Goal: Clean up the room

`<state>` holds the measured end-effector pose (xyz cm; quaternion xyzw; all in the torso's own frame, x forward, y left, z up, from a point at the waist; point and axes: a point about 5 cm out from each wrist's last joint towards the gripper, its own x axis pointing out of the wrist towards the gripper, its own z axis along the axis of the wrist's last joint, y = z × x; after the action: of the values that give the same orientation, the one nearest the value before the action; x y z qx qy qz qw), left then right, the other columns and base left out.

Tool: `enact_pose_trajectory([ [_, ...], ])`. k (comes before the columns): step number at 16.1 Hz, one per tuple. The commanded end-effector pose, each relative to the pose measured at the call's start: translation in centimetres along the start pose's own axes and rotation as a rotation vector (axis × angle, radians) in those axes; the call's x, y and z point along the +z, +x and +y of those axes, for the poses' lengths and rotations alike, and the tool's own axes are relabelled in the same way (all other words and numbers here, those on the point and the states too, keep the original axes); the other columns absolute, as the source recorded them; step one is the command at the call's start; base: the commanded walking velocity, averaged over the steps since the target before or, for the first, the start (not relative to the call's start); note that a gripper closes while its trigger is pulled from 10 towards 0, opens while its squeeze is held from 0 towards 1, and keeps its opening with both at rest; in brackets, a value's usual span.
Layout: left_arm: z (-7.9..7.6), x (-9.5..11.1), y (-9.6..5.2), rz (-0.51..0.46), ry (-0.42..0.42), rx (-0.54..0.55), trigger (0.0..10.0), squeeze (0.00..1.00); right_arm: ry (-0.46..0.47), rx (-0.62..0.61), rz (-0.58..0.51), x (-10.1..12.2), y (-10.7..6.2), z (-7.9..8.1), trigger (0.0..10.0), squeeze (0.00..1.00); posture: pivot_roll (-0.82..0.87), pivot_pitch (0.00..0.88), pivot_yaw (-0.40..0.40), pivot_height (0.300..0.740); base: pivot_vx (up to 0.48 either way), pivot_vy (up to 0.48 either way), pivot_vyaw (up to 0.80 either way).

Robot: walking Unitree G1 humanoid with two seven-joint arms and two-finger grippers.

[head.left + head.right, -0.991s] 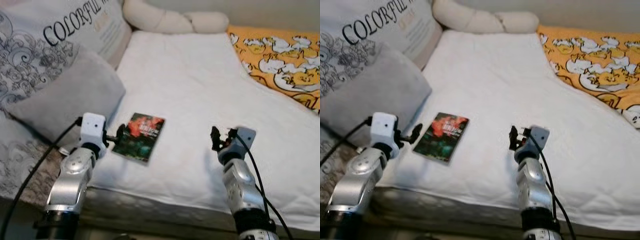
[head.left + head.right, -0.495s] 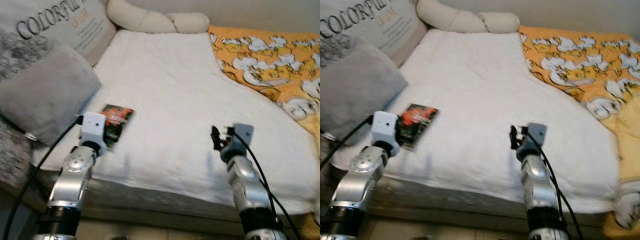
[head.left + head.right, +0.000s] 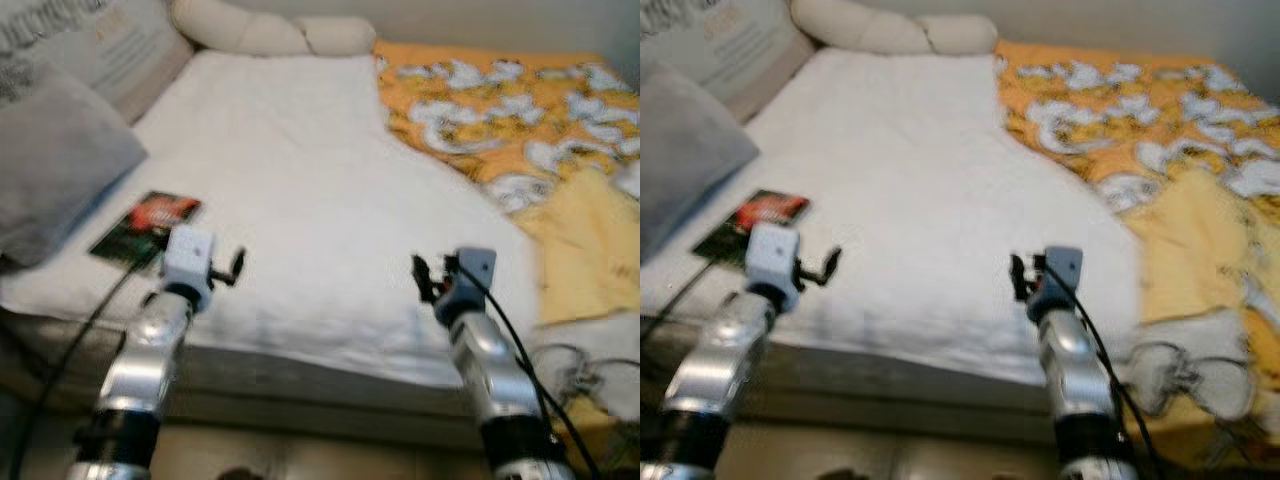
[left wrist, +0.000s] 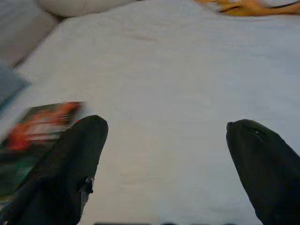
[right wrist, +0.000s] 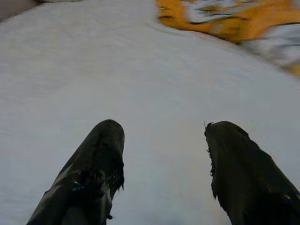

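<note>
A small book with a dark red and green cover (image 3: 145, 222) lies flat on the white bed sheet (image 3: 300, 140), near the bed's front left edge. My left gripper (image 3: 236, 267) hovers just right of the book, open and empty; in the left wrist view the book (image 4: 40, 124) sits beside one finger (image 4: 75, 159). My right gripper (image 3: 421, 276) hangs over the front of the sheet further right, also open, with bare sheet between its fingers (image 5: 101, 154). The eye views are blurred.
A grey pillow (image 3: 50, 160) and a printed pillow (image 3: 110, 45) lie left of the book. A cream knotted cushion (image 3: 270, 30) sits at the head. An orange patterned blanket (image 3: 500, 100) and a yellow cloth (image 3: 590, 250) cover the right side.
The whole picture has swung to the right, so the camera moved: book and pillows sit further left, and more orange blanket and the yellow cloth show. Both arms have moved too.
</note>
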<state>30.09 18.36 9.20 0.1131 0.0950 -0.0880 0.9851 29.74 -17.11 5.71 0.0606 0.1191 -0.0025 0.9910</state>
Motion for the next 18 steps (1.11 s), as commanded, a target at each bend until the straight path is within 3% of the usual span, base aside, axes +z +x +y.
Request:
enact_pose_trajectory([
  [1,0.37,0.59,0.26,-0.018,0.018,-0.001,10.0,0.00,0.002,0.008,0.005,0.02,0.11,0.56,10.0,0.00,-0.03,0.000,-0.003,0.740,0.000,-0.375,0.00],
  [18,0.36,0.59,0.32,-0.021,0.020,-0.003,10.0,0.00,0.002,0.009,0.007,-0.03,0.10,0.64,10.0,0.00,-0.03,0.000,-0.003,0.740,0.000,-0.375,0.00],
])
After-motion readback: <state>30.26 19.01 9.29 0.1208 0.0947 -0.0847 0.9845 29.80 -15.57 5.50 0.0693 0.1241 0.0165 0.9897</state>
